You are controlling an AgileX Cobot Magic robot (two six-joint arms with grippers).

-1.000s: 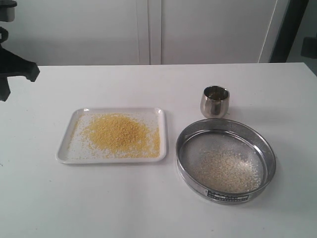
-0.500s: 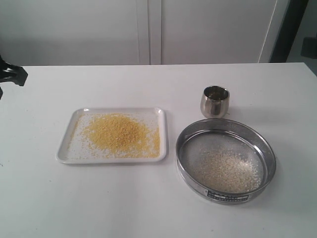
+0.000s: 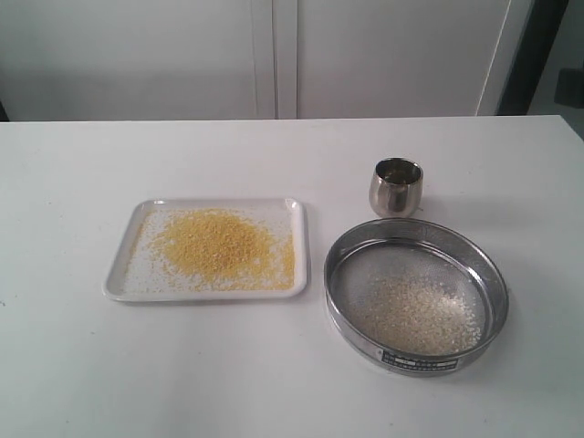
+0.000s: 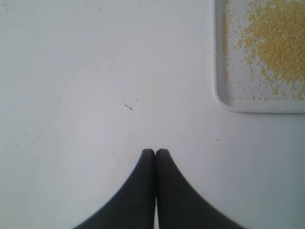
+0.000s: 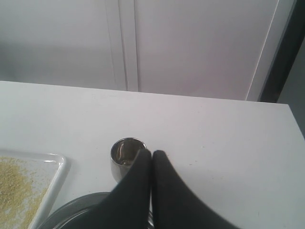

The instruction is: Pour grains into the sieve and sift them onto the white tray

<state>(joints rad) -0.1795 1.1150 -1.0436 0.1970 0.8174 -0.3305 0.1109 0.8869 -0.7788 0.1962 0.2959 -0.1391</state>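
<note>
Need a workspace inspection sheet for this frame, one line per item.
Surface: white table, a few specks near the tray.
Job's things: tray holds yellow grains; sieve beside it holds pale grains.
Clutter: cup behind the sieve.
Grippers: left gripper and right gripper, jaws shut, empty.
Cables: nothing seen.
Surroundings: white panels behind the table.
</note>
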